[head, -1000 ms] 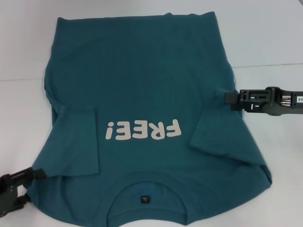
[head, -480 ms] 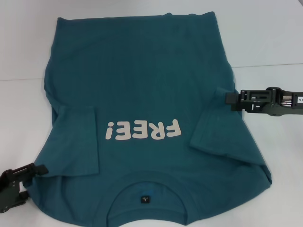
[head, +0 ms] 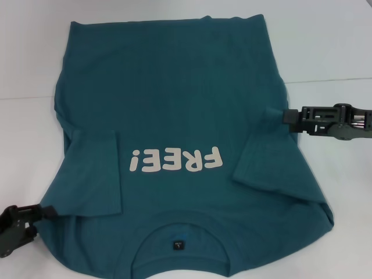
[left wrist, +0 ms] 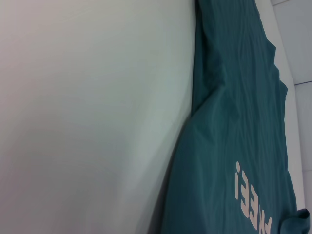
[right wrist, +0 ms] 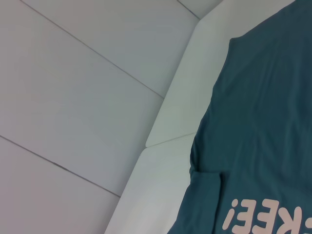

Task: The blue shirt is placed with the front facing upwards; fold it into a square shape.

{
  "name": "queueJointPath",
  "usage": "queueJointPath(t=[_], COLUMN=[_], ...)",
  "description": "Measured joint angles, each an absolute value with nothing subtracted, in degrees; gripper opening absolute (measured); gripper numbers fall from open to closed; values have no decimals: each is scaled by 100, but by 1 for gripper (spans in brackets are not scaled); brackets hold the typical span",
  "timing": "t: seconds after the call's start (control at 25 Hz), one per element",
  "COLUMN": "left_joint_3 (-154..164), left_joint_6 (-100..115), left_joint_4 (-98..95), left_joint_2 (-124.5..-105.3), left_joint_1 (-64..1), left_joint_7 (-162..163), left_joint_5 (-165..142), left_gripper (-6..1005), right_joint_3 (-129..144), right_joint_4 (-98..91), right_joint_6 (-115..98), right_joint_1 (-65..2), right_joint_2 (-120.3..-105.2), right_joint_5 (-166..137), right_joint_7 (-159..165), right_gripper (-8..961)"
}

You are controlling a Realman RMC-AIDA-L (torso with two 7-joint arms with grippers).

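Note:
The blue shirt lies flat on the white table, front up, with its cream "FREE!" lettering across the middle and the collar nearest me. Both short sleeves are folded inward over the body, the left sleeve and the right sleeve. My right gripper sits at the shirt's right side edge, raised well above the table. Low at the shirt's left shoulder corner is my left gripper. The shirt also fills part of the left wrist view and the right wrist view.
The white table extends bare to the right and left of the shirt. A seam line crosses the surface behind the right arm. The shirt's hem reaches close to the far edge.
The right gripper has drawn back a little to the right along the shirt's edge. The left gripper has shifted slightly down and outward at the shoulder corner. The shirt has not moved.

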State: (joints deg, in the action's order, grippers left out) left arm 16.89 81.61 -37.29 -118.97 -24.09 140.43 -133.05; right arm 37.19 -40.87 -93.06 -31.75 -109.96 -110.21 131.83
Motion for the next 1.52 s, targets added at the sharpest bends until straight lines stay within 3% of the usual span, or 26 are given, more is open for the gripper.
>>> queueJointPath(t=[0.56, 0.96, 1.24, 1.52], left_joint_3=[1713, 1661, 1630, 1607], left_joint_6=[8308, 8729, 8702, 8575], left_joint_4=[-3682, -3541, -3527, -3442], left_joint_2=[-11863, -11805, -11803, -11809], left_joint_1=[-2433, -2512, -2514, -2536], left_joint_7=[13636, 13230, 13265, 13271], left_joint_5=[-13298, -13014, -13014, -13010], left_gripper=[91, 42, 42, 42], right_joint_3=[3710, 3711, 3705, 3575], right_joint_4=[-4087, -4086, -4101, -4144], right_joint_6=[-9325, -9326, -9603, -9674], right_joint_1=[-3153, -3054, -2839, -2491], right_joint_2=[-11004, -10953, -10626, -10526], right_joint_5=[-11043, -11129, -11670, -12183], right_joint_7=[13153, 13059, 12915, 13119], right_gripper=[627, 627, 627, 626])
